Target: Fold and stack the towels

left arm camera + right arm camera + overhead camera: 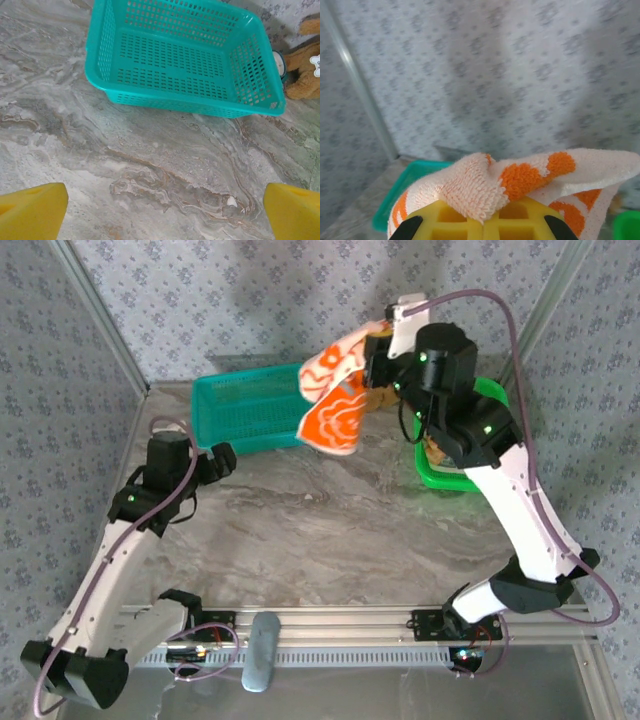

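Your orange flowered towel (335, 390) hangs bunched from the right gripper (378, 352), whose jaws are pinched shut on an upper fold, raised over the back of the table (330, 530) between the teal basket (245, 405) and the green basket (440, 480). The bite looks small and the cloth is doubled over the fingers (445, 220), so a quick swing could probably shake it loose or drop it in a heap. Seen from above, its lower end overlaps the teal basket's right corner. You cannot tell how high it clears, so a low sweep to the left risks snagging the rim. The plush toy (305, 70) sits just beside that same corner and could be dragged along. The patterned wall (250, 300) stands close behind the raised wrist, leaving little room there. Your left gripper (222, 460) stands wide open and empty, well above the marble in front of the teal basket. Bring the towel down onto the broad bare marble between the arms.
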{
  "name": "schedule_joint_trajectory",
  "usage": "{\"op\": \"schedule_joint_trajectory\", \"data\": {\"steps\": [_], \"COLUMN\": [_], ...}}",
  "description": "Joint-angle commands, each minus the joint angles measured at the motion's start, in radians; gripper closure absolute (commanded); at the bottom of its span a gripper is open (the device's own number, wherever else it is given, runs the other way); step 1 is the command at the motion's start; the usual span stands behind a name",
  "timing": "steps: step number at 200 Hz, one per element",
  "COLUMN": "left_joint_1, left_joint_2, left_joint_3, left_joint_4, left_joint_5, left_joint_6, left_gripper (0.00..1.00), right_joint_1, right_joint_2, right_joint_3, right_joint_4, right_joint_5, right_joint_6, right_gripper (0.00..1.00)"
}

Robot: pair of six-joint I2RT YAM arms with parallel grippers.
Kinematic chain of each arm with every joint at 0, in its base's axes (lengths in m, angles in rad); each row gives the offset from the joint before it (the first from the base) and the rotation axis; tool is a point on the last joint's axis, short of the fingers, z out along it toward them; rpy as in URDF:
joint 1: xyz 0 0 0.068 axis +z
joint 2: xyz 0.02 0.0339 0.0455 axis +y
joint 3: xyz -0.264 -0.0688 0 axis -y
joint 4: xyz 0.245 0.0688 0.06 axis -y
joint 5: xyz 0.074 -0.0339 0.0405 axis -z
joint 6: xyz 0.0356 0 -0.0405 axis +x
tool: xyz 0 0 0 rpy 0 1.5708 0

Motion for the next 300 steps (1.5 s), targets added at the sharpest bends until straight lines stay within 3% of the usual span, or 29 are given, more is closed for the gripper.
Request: {"op": "schedule_joint_trajectory", "data": {"steps": [1,29,57,65,79,94,119,158,203,300], "left_joint_1": [-0.002,-0.001,-0.003,-0.004,-0.006,-0.011,-0.053,-0.165,-0.293,-0.325], "left_joint_2": [-0.040,-0.057,-0.035,-0.026,-0.007,0.012,0.044,0.124,0.264,0.580], "left_joint_3": [-0.010,-0.032,-0.050,-0.062,-0.082,-0.106,-0.148,-0.225,-0.284,-0.315], "left_joint_4": [-0.056,-0.060,-0.054,-0.050,-0.044,-0.038,-0.004,0.059,0.237,0.401], "left_joint_5": [-0.044,-0.040,0.042,0.060,0.084,0.115,0.146,0.214,0.309,0.396], "left_joint_6": [0.028,0.033,0.040,0.036,0.023,-0.003,-0.055,-0.132,-0.108,-0.124], "left_gripper": [0.00,0.00,0.00,0.00,0.00,0.00,0.04,0.28,0.44,0.51], "right_joint_1": [0.067,0.068,0.020,-0.032,-0.140,-0.217,-0.217,-0.205,-0.188,-0.170], "right_joint_2": [-0.043,-0.137,-0.231,-0.246,-0.251,-0.247,-0.253,-0.234,-0.195,-0.211], "right_joint_3": [-0.136,-0.511,-0.846,-0.939,-1.038,-1.104,-1.148,-1.145,-1.128,-1.127], "right_joint_4": [0.056,0.180,0.253,0.255,0.228,0.226,0.218,0.201,0.201,0.185], "right_joint_5": [-0.025,-0.094,-0.032,-0.057,-0.145,-0.209,-0.197,-0.188,-0.211,-0.208], "right_joint_6": [0.150,0.372,0.398,0.402,0.448,0.458,0.450,0.435,0.416,0.405], "right_gripper": [1.00,1.00,0.99,0.91,0.54,0.34,0.32,0.32,0.32,0.32]}}
